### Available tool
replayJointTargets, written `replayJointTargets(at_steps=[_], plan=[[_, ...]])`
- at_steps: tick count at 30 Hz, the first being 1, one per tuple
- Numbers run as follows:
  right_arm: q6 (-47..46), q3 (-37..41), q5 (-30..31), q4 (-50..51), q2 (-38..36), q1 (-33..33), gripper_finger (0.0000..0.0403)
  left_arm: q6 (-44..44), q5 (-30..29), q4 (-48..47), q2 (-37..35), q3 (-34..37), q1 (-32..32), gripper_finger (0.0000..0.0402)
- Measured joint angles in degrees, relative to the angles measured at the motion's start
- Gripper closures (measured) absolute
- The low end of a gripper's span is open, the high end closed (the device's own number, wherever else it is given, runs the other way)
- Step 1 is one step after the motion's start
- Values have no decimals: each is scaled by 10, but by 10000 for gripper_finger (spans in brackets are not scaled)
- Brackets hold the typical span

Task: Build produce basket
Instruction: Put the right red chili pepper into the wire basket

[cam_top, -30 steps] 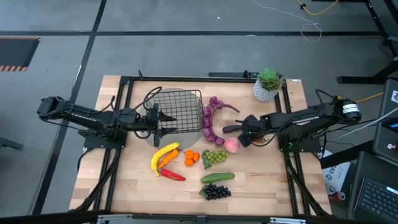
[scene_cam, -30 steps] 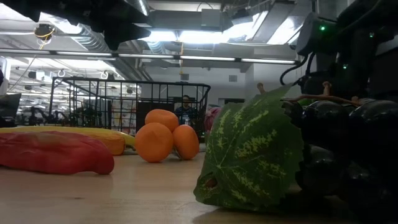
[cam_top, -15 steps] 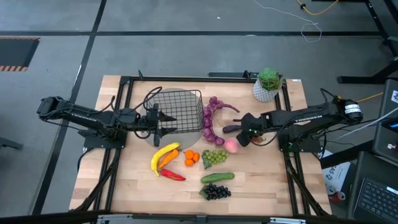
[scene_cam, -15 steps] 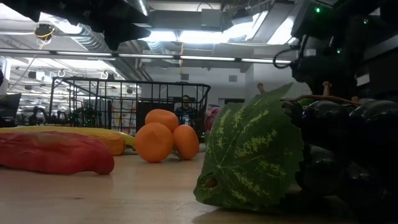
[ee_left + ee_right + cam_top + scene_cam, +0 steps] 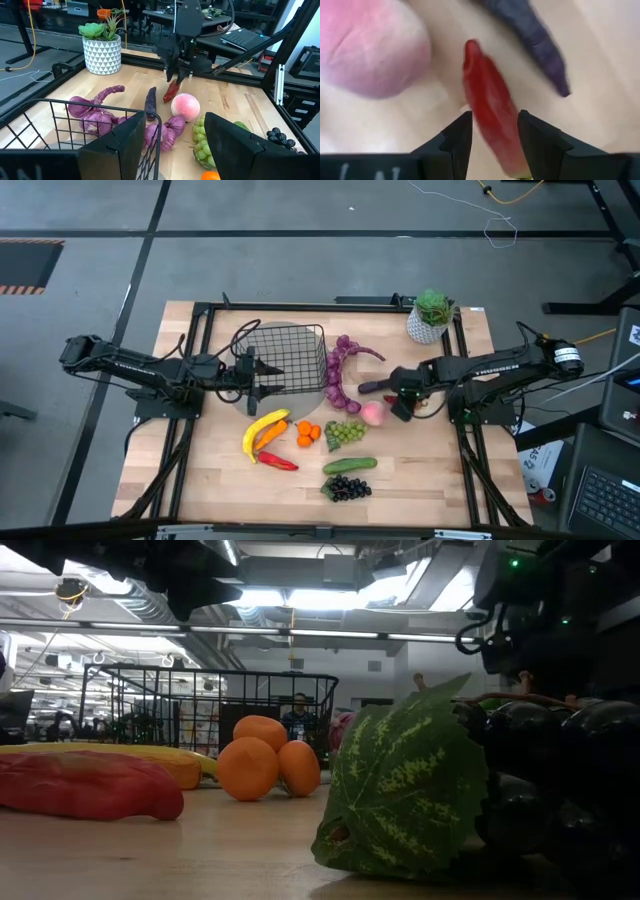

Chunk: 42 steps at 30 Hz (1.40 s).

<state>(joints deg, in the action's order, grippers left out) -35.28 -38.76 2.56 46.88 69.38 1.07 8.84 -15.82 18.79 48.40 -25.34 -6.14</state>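
Right tool [image 5: 492, 132] has shifted past the peach [image 5: 367, 47], now above a red chilli [image 5: 492, 125].

High view looks straight down on the whole table [image 5: 400, 490]. Low view sits at tabletop height. Both wrist views share the peach [image 5: 185, 106].

red chilli [image 5: 492, 132] cut off, person [image 5: 298, 712] tiny

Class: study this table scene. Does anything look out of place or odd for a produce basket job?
No: the basket stands upright, mouth up, at the left gripper. All produce lies loose on the table.
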Motion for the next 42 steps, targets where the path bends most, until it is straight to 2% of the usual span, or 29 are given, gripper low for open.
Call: replayJointTargets(at_steps=[5,22,27,34,42], plan=[[28,0,-7,0,3,6,244,0,0,-1,0,0,0,202],[28,25,2,-8,44,7,244,0,0,-3,0,0,0,202],[28,25,-18,-16,54,6,244,0,0,-3,0,0,0,202],[39,27,-88,-49,57,7,244,0,0,-3,0,0,0,202],[5,27,-50,-55,58,7,244,0,0,-3,0,0,0,202]])
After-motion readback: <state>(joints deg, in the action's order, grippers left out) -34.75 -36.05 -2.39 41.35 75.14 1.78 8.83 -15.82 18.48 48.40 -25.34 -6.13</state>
